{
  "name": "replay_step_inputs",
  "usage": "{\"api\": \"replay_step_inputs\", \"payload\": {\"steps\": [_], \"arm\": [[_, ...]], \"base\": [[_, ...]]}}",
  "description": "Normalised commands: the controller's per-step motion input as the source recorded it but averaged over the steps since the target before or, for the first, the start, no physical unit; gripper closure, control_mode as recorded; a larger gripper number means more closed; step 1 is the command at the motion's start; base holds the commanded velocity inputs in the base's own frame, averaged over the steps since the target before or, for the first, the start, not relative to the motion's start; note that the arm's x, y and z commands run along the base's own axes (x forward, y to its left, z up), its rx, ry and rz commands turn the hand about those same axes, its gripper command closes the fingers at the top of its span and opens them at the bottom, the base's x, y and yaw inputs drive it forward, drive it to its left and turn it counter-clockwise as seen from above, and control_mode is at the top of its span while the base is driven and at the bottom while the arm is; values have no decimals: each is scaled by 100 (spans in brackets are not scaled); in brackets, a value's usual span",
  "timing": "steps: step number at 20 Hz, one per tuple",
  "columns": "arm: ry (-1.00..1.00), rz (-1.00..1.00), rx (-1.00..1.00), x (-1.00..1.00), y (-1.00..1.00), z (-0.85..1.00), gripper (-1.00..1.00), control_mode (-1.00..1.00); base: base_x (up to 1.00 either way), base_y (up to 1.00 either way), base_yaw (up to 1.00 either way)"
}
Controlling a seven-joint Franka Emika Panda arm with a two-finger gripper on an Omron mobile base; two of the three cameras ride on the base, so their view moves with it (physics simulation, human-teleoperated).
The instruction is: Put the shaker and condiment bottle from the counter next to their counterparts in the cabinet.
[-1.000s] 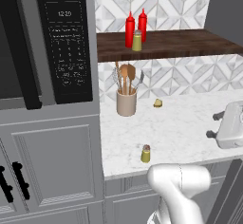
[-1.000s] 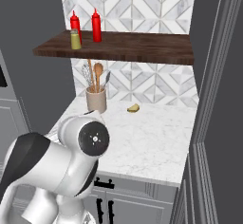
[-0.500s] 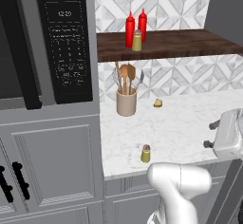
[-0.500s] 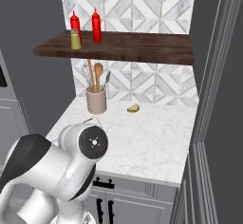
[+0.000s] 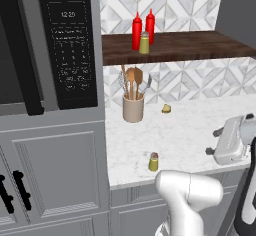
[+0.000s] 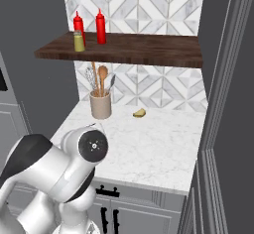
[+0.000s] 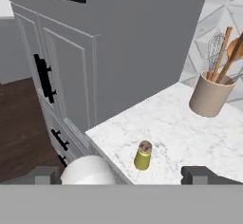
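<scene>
Shaker (image 5: 153, 162) stands upright near the front edge of the white bench (image 5: 190, 130).
The hand (image 5: 231, 141) hangs off to the right, released and holding nothing. On the brown shelf (image 5: 200, 45), two red bottles (image 5: 136, 31) and a second shaker (image 5: 144, 43) stand together; a utensil crock (image 5: 133, 107) stands below.

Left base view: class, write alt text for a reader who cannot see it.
A small olive-yellow shaker stands alone near the front edge of a white marble counter, with the robot's open fingers off to its right. Behind it stand a beige utensil crock and, on a dark wooden shelf, two red bottles beside a second shaker.
</scene>
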Motion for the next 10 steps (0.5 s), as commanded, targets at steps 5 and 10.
{"api": "replay_step_inputs", "payload": {"steps": [5,10], "arm": [[-8,-15,1,6,32,-94,-100,-100],[-17,-5,3,42,43,-85,-100,-100]], "base": [[0,0,0],[0,0,0]]}}
